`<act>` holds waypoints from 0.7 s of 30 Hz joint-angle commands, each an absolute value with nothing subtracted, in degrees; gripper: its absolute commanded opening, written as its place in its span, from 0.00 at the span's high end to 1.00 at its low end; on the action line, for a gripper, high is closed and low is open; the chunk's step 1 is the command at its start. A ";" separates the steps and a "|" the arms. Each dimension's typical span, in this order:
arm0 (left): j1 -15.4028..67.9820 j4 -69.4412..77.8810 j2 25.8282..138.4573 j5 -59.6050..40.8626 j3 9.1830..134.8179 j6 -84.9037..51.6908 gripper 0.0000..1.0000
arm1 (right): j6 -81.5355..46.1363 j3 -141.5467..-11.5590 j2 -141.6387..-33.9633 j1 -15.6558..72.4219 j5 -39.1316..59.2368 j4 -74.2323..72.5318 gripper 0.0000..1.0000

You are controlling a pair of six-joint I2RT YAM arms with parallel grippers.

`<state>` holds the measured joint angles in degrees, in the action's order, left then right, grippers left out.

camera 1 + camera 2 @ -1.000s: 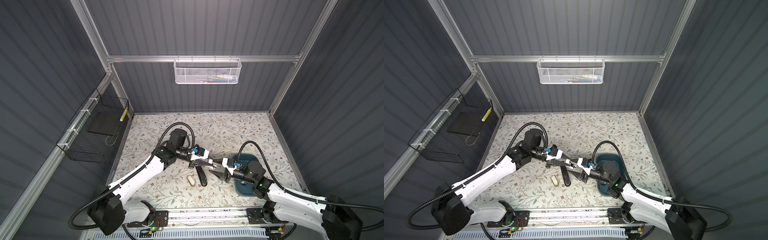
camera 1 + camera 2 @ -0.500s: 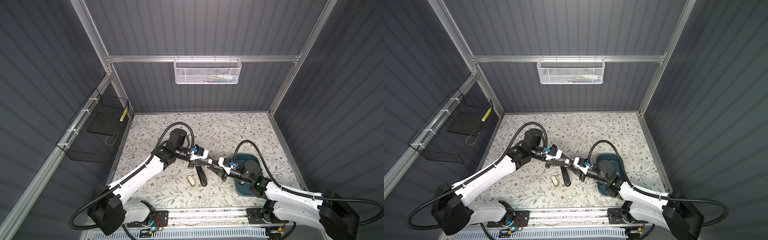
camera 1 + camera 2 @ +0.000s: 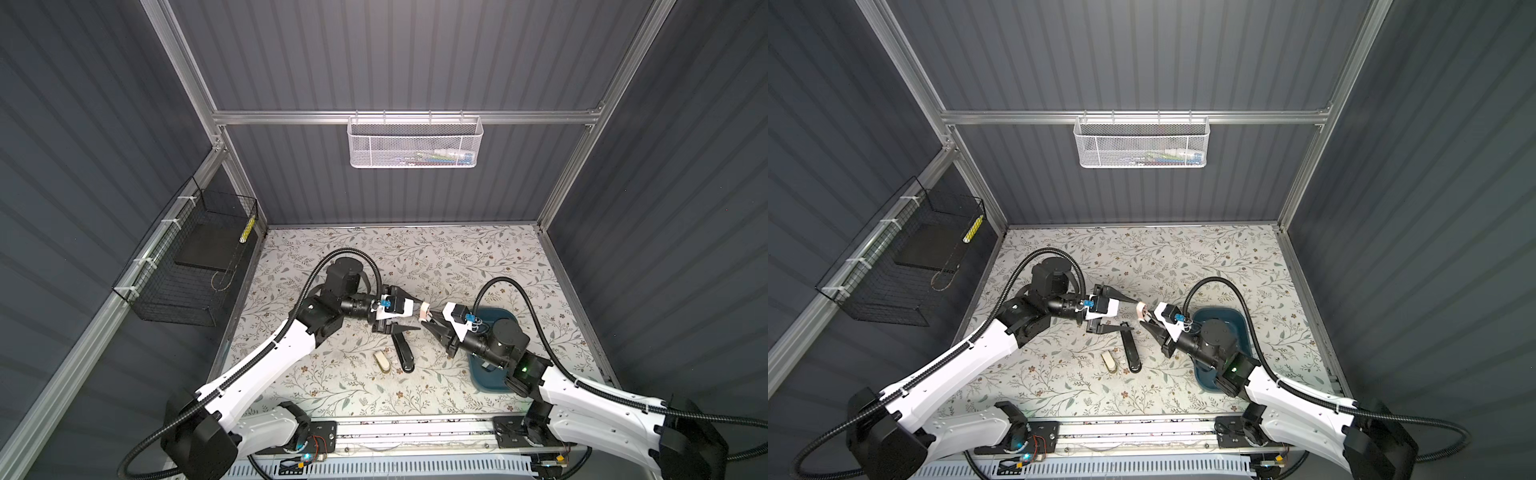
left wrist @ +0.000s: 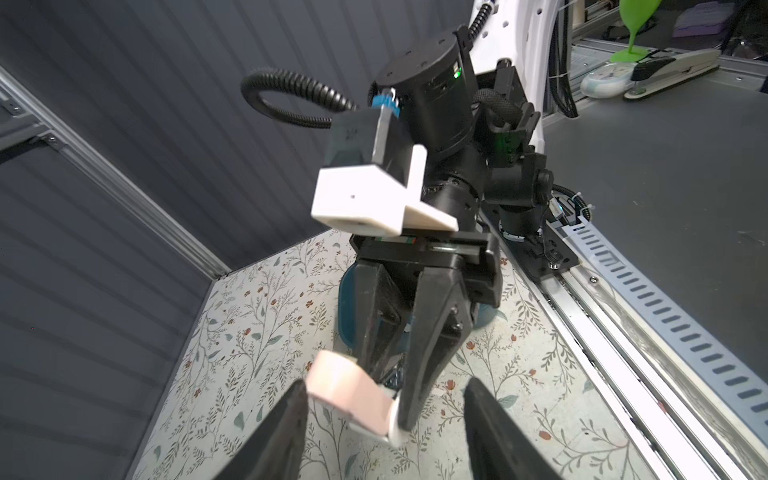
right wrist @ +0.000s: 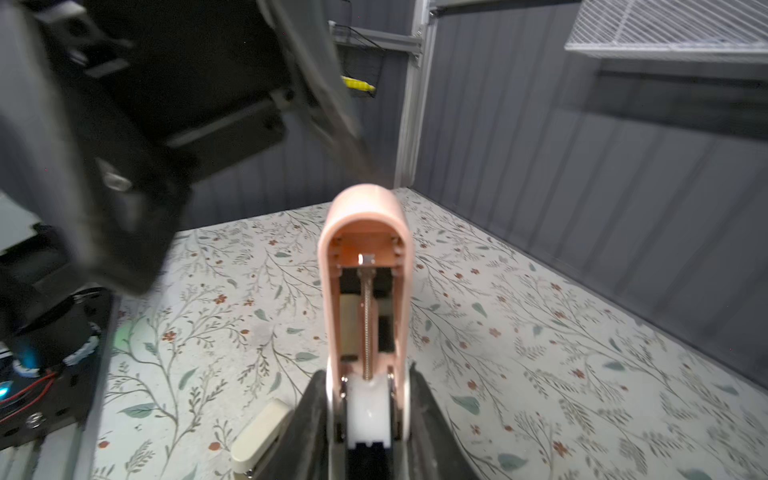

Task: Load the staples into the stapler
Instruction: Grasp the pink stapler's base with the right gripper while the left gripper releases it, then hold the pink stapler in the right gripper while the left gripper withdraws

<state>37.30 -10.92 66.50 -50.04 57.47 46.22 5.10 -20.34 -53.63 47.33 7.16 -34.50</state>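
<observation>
A small pink stapler [image 3: 424, 309] [image 3: 1141, 309] hangs in mid-air above the floral table, between the two arms. My right gripper [image 3: 430, 322] [image 5: 365, 374] is shut on its hinge end, white part between the fingers. In the right wrist view the pink stapler [image 5: 365, 249] shows its open underside with a spring rod. My left gripper [image 3: 415, 314] [image 4: 384, 388] stands open around the stapler's free tip [image 4: 349, 386], which lies close to one finger. No staples show in any view.
A black stapler [image 3: 403, 353] [image 3: 1129, 349] and a cream stapler [image 3: 381, 360] [image 5: 262, 432] lie on the table below the grippers. A dark blue tray [image 3: 482, 380] [image 3: 1225, 313] sits under the right arm. Wire baskets hang on the back and left walls.
My right gripper moved in and shut on the pink stapler. My left gripper, shut on the stapler before, has now opened and let go.
</observation>
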 commanded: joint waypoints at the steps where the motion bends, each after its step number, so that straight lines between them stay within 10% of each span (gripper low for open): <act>1: 34.53 -16.29 63.45 -47.25 58.81 48.91 0.38 | 3.11 -20.68 -54.24 46.93 -3.04 -29.71 0.95; 21: 31.09 -19.20 59.46 -25.10 48.79 73.10 0.34 | -10.44 -37.02 -77.64 47.11 -10.35 -7.04 0.98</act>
<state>31.07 -17.63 58.87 -25.93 49.52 69.01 -8.45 -34.52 -74.76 47.03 -10.24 -9.02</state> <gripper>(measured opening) 0.660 0.274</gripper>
